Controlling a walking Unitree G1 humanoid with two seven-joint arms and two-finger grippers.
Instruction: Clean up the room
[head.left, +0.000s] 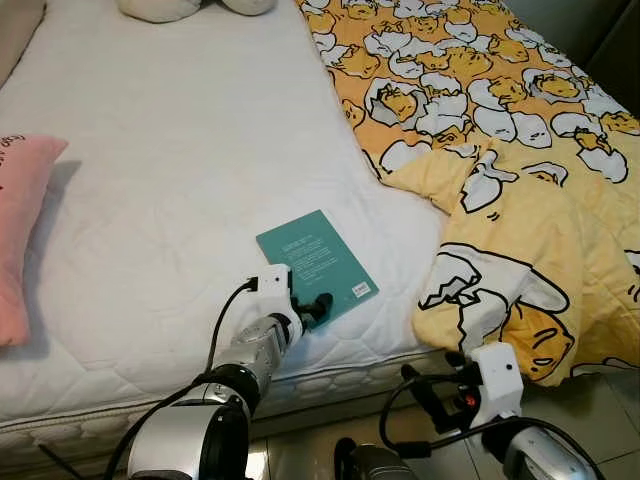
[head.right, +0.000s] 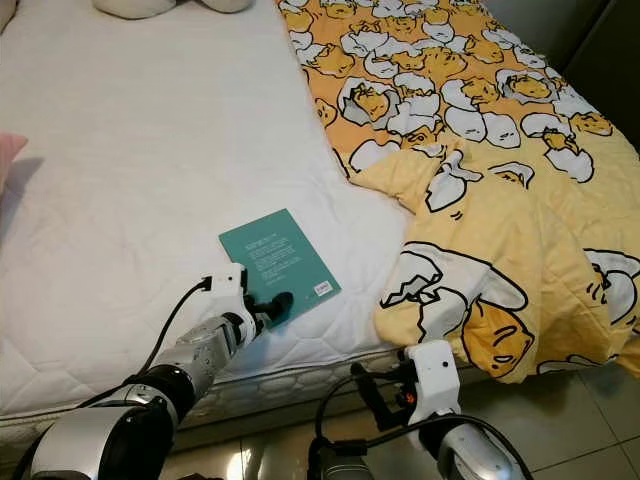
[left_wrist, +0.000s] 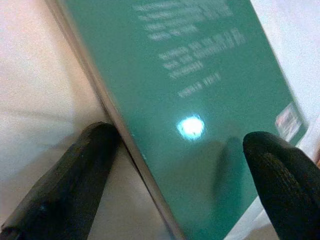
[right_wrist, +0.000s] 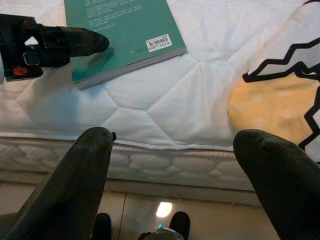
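White mattress (head.left: 180, 180) held the green book (head.left: 316, 262) near its front edge. Left gripper (head.left: 312, 308) had its fingers spread across the book's near corner, unclosed; a shallow bite might slip off. Right gripper (right_wrist: 175, 165) hung wide open below.

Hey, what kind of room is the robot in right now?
Most likely a bedroom: a bed with a white quilted mattress, a yellow cartoon-print blanket, a pink pillow, and a green book lying on the mattress.

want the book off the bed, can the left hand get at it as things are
Probably yes. The left hand is already at the green book's near corner, fingers spread on either side of its edge, with nothing lying on or against the book.
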